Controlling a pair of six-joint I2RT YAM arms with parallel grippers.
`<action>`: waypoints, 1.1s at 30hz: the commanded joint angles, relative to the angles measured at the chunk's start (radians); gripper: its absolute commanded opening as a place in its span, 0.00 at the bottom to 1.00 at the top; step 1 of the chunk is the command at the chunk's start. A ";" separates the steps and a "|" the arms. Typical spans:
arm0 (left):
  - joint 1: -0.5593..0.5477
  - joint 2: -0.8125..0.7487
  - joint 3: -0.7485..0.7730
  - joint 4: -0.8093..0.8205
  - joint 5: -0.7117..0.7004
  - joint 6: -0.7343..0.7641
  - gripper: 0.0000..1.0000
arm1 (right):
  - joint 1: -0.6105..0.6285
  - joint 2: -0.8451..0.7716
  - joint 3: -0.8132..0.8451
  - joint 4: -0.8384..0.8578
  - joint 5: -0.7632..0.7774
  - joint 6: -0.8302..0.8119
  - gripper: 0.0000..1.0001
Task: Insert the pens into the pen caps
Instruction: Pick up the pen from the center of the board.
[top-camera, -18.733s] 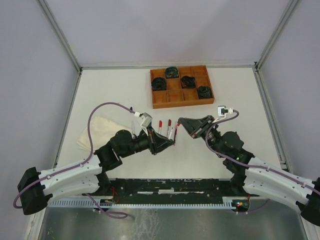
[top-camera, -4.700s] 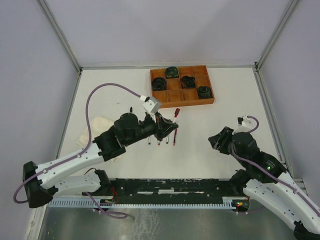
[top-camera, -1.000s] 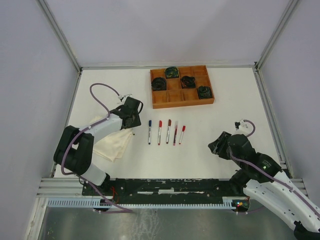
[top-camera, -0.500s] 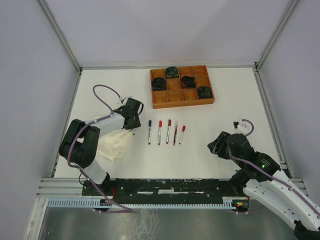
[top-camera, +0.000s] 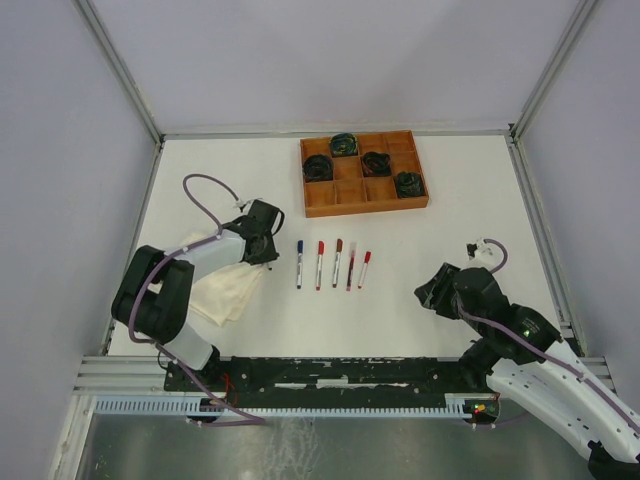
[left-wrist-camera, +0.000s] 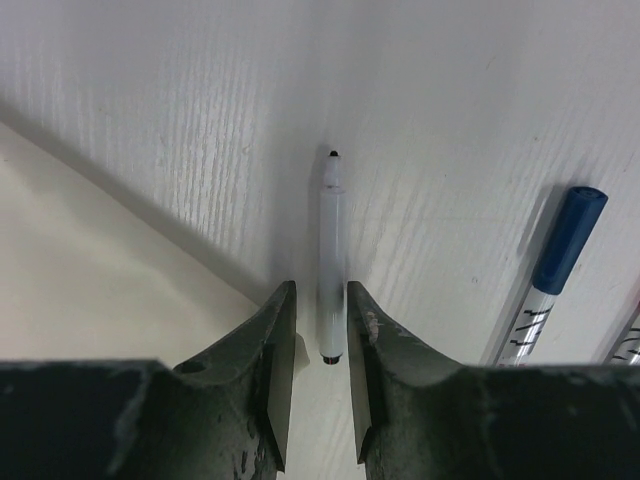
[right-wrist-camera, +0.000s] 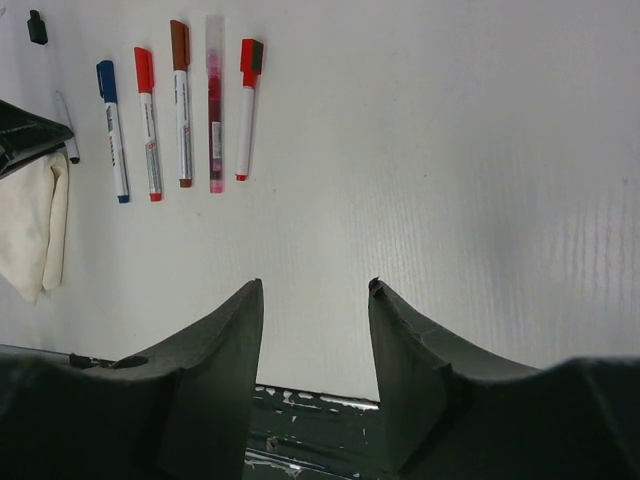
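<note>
left gripper (left-wrist-camera: 321, 288) — narrowed around uncapped pen (left-wrist-camera: 331, 230), lower centre, small gaps seen | right gripper (right-wrist-camera: 315, 292) — held wide above table (right-wrist-camera: 470, 150)

Overhead view: bright, even, diffuse light from above. The white table (top-camera: 450, 210) shows only faint, soft shadows under the arms, and I see no glare. Focus is sharp from near to far.

Left wrist view: a grey shadow band runs diagonally along the cloth (left-wrist-camera: 90, 270) edge. It is darkest close to the left gripper (left-wrist-camera: 321, 300), which is near the lens and slightly soft.

Right wrist view: the table is bright. The right gripper (right-wrist-camera: 312, 290) is a dim, soft-edged silhouette.
</note>
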 joint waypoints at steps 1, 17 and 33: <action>0.002 -0.053 -0.011 -0.032 -0.001 -0.006 0.33 | -0.002 0.003 -0.006 0.058 -0.009 -0.003 0.54; -0.022 -0.063 -0.062 -0.051 -0.001 0.007 0.29 | -0.002 0.013 -0.007 0.067 -0.024 0.000 0.54; -0.054 -0.101 -0.036 0.002 0.029 0.067 0.12 | -0.002 0.027 0.034 0.089 -0.072 -0.077 0.55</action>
